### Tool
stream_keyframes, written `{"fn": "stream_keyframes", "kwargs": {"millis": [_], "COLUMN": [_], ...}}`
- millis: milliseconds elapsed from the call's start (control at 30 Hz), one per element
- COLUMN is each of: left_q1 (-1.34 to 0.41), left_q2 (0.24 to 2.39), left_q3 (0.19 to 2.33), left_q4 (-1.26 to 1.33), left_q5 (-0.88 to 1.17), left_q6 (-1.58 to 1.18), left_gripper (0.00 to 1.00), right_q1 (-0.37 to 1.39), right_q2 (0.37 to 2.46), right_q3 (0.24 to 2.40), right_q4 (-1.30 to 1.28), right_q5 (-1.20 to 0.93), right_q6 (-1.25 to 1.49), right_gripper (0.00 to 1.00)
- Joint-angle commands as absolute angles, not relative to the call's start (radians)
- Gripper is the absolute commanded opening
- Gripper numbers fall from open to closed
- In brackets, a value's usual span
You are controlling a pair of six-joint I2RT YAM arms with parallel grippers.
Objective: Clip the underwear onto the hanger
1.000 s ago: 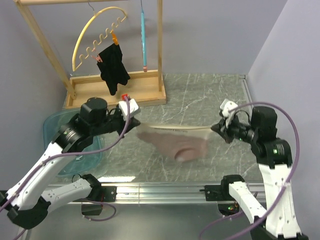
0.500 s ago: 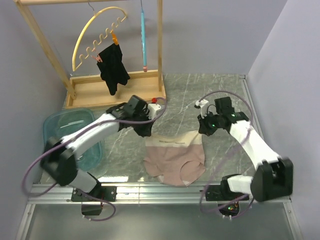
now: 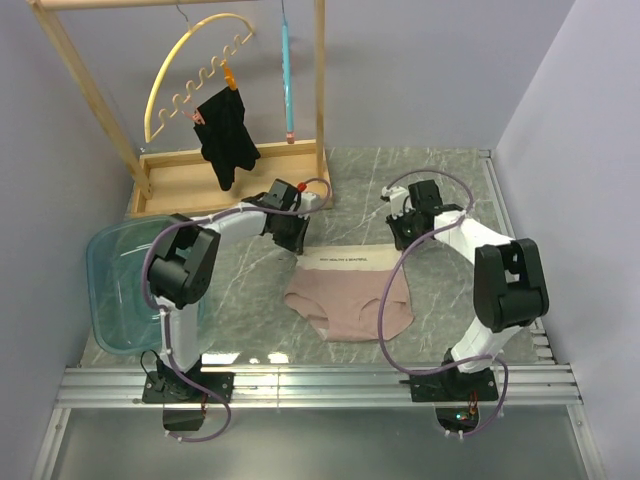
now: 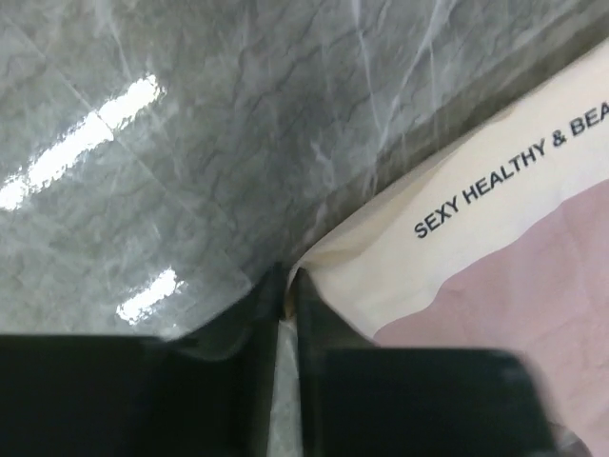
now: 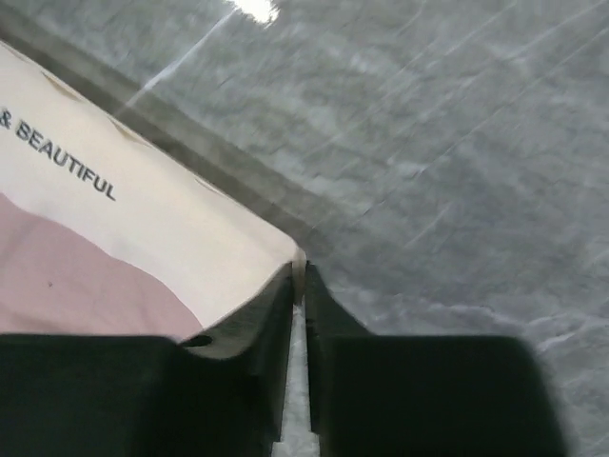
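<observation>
Two underwear (image 3: pixel 350 300) corners, seemingly nipped by left pincer (image 4: pixel 288 286), right pincer (image 5: pixel 299 276); contact hidden.

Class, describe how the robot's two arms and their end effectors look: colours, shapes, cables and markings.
Both arms, left arm and right arm, have white links with black joint housings. A purple cable loops along each. The left end effector and right end effector have dark, narrow, tapering fingers.
</observation>
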State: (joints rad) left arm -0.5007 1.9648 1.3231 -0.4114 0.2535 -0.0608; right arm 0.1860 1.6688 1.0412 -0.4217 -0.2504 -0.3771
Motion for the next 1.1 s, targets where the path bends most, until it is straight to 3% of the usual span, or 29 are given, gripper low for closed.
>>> {"fn": "stream_keyframes", "kwargs": {"millis": [0, 67, 100, 133, 167, 267, 400, 667, 1067], "left_q1": [-0.486, -0.471, -0.462, -0.457, -0.456, -0.457, -0.489, -0.681, -0.853], "left_q2": [1.97, 1.95, 1.916, 1.89, 1.861, 1.725, 1.617, 1.624, 1.712], "left_q3": [1.379, 1.407, 1.411, 1.405, 1.394, 1.333, 1.252, 1.123, 0.982], "left_q4": [-0.367, -0.399, -0.425, -0.425, -0.443, -0.484, -0.584, -0.646, -0.695], "left_q5": [0.299, 0.301, 0.319, 0.324, 0.315, 0.343, 0.484, 0.489, 0.305], "left_q6": [-0.089, -0.08, -0.049, -0.028, -0.011, 0.125, 0.312, 0.506, 0.678], "left_gripper": [0.2, 0.38, 0.53, 0.58, 0.71, 0.82, 0.83, 0.76, 0.73], "right_q1": [0.176, 0.176, 0.176, 0.175, 0.172, 0.173, 0.193, 0.244, 0.262], "right_q2": [1.68, 1.672, 1.645, 1.644, 1.606, 1.531, 1.488, 1.589, 1.74], "right_q3": [1.117, 1.141, 1.152, 1.155, 1.158, 1.183, 1.186, 1.114, 1.118], "right_q4": [-0.388, -0.42, -0.449, -0.462, -0.477, -0.567, -0.745, -0.844, -0.957], "right_q5": [-0.199, -0.195, -0.187, -0.183, -0.181, -0.215, -0.304, -0.321, -0.275], "right_q6": [-0.333, -0.321, -0.328, -0.328, -0.34, -0.373, -0.422, -0.445, -0.52], "right_gripper": [0.19, 0.41, 0.57, 0.61, 0.65, 0.66, 0.6, 0.45, 0.41]}}
